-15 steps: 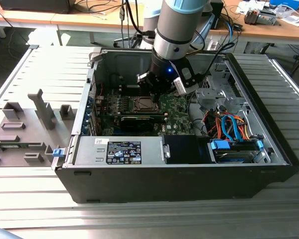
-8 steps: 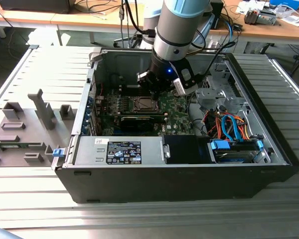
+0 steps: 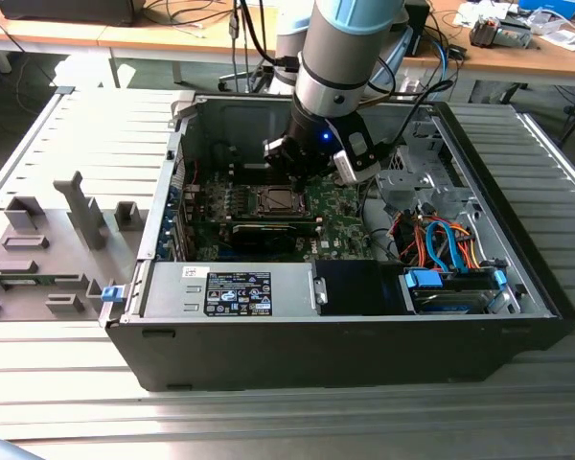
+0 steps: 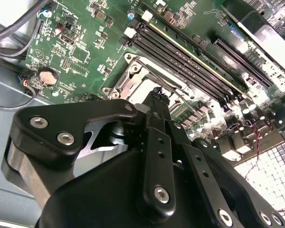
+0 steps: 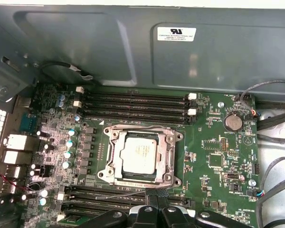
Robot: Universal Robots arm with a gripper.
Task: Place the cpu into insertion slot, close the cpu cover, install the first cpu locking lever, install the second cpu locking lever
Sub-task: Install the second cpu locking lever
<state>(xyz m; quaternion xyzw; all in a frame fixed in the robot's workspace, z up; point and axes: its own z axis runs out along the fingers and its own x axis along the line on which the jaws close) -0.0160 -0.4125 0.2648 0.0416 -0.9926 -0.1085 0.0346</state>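
Note:
The cpu (image 5: 139, 153), a silver-grey square chip, lies flat in the insertion slot (image 5: 106, 175) on the green board. The cpu cover (image 5: 169, 152), a thin metal frame, lies down around the chip, which shows through its cut-out. A thin wire lever (image 5: 118, 194) runs along the slot's side nearest my fingers. My gripper (image 5: 159, 213) hovers just beside that side, black fingers together with nothing visible between them. In the second wrist view the gripper (image 4: 156, 92) points at the slot (image 4: 133, 76). In the exterior view the gripper (image 3: 298, 182) hangs just above the slot (image 3: 276, 200) inside the open case.
Black memory slots (image 5: 137, 102) flank the socket, with a coin battery (image 5: 232, 122) and loose cables (image 5: 275, 142) beside it. The case wall (image 5: 85, 42) rises behind. A power supply (image 3: 235, 287) and a drive bay with blue and orange cables (image 3: 446, 244) sit nearby. Grey fixtures (image 3: 38, 240) stand at the exterior view's left.

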